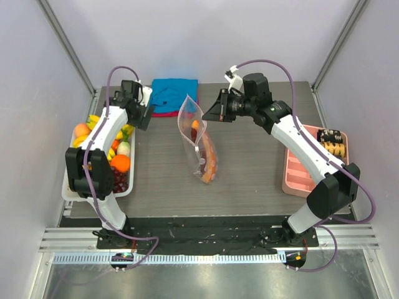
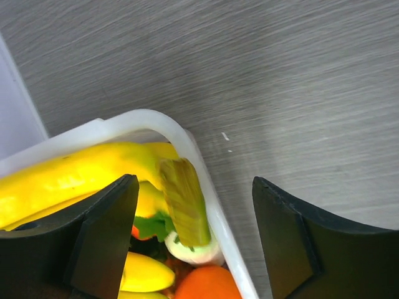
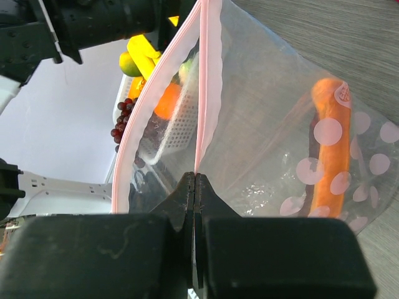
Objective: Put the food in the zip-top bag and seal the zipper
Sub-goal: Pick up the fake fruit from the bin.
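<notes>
The zip-top bag stands up in the middle of the table with its mouth open. An orange carrot-like piece lies inside it and shows in the right wrist view. My right gripper is shut on the bag's pink zipper strip, fingertips pinched together. The other food, a round orange, dark grapes and yellow banana-like pieces, sits in a white basket at the left. My left gripper is open and empty above the basket's far right corner.
A folded blue-and-red cloth lies at the back, just behind the bag. A pink compartment tray with dark brown-and-tan pieces sits at the right edge. Bare grey table lies between bag and tray.
</notes>
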Robot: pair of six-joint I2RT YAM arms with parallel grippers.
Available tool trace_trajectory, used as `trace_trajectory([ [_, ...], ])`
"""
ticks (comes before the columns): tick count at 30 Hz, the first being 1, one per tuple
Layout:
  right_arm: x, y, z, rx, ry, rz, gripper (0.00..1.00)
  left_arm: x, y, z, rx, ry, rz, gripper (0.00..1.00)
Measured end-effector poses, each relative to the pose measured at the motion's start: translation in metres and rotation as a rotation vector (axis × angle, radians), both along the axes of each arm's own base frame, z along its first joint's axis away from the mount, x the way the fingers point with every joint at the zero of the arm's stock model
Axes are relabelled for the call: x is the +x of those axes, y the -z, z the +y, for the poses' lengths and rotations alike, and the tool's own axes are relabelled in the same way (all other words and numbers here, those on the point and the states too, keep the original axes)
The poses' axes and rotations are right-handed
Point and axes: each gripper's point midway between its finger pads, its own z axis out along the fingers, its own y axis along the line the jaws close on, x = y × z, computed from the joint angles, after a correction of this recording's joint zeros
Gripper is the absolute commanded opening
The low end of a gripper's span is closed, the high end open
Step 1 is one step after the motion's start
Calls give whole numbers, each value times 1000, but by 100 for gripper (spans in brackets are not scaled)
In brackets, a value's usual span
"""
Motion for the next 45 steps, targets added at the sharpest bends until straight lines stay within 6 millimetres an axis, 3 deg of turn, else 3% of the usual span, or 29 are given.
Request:
trace_trajectory([
  [4,0,-1,0,2,0,-3,1,7,14,11,67,-30,30,68],
  [8,1,-1,0,2,2,-3,1,10,17,17,95,-53,39,48],
  [11,3,-1,-2,2,7,-2,1,12,5,17,91,-67,29,34],
  [15,3,0,-3,2,9,-1,1,13,-12,15,74,-80,12,22],
  [20,5,2,-3,1,13,5,1,-5,-27,17,67,-92,26,2],
  [27,7,6,-3,-4,14,14,1,-23,-52,14,36,-91,28,0],
  [35,7,6,-3,-4,14,14,1,-43,-106,7,-40,-90,-64,0],
  [45,5,5,-2,5,9,24,1,-68,-152,-4,-121,-42,-165,0],
])
